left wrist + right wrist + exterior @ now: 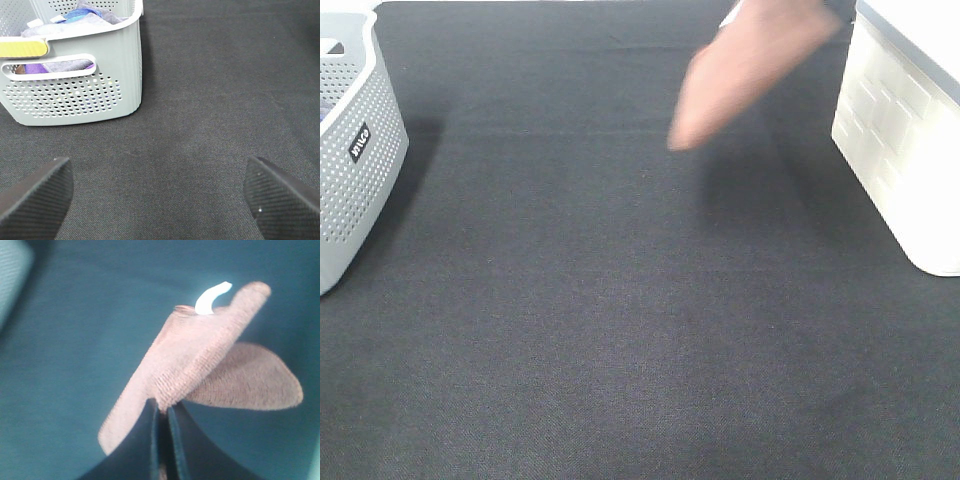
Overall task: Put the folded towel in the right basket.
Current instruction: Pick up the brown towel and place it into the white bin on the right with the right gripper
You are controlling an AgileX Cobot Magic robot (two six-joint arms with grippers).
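At about ten o'clock in the high view stands the grey perforated basket (355, 150); the left wrist view shows cloths (75, 20) lying in it. The left gripper (157, 200) hovers over the dark table covering (620, 320) with its jaws spread wide, holding nothing and touching nothing.

At about one o'clock the folded towel (740, 75) hangs in the air, blurred, its free tip pointing toward seven o'clock. It is near the white basket (910, 140), which sits at two to three o'clock, but it is not yet over the rim as far as I can tell.

The towel looks light, soft and limp; its nap should give good purchase, so I judge it neither slippery nor fragile. The weak point is the fold: one flap already droops away from the rest, near the white tag (212, 297). The best hold is therefore across all layers close to an edge.

The right gripper (162, 407) does roughly that; its jaws are pinched almost together on the towel's edge, with only the cloth between them.
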